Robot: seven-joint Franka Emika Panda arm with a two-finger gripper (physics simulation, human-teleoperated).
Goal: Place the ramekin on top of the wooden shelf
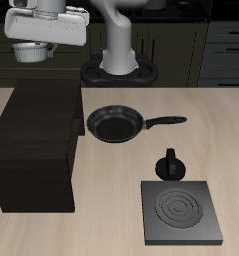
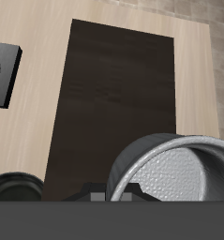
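Pincer: gripper (image 1: 34,52) closed on the ramekin (image 2: 174,173), judged so because the cup hangs in the air close to the wrist lens; fingers themselves hardly visible.
Ramekin: off the table, carried high, rim turned toward the wrist camera, ribbed wall and grey inside visible.
Wooden shelf (image 1: 36,130): at 9 o'clock from the frying pan (image 1: 116,123) in the exterior view; flat top bare, directly under the gripper in the wrist view.
Height: kept well above the top, probably to pass the shelf edge without knocking.
Other things: knobbed pot (image 1: 171,165) at 5 o'clock from the pan, stove burner (image 1: 181,212) at 6 o'clock from the pot; both well apart from the shelf.
Step in hand: seemingly carrying over the shelf; lowering and release not yet done.
Risk: tilted cup could roll if released from high.
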